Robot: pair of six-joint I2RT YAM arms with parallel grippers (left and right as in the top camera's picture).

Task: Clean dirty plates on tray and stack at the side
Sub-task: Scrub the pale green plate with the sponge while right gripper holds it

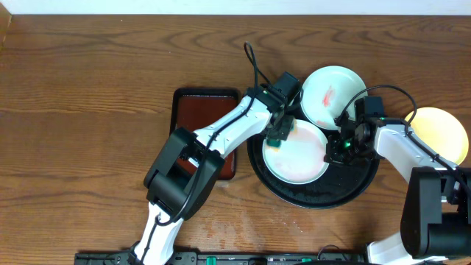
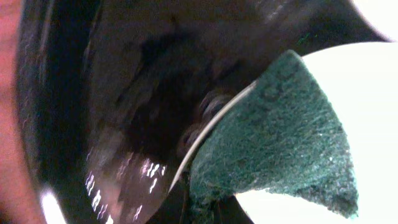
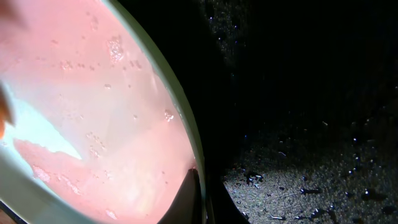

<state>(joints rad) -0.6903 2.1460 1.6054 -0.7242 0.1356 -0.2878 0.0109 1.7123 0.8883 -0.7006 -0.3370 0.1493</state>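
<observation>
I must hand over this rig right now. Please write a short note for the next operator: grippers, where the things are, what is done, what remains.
Left gripper: shut on the green sponge, which presses on the white plate inside the black tray.
Right gripper: at that plate's right rim; grip unclear.
Second white plate: red smear, lying over the tray's far rim.
Yellow plate: on the table, right of the tray, no smear visible.
Done: nothing stacked; the plate under the sponge shows a pink film.
Left: finish it, clean the second, stack.
</observation>
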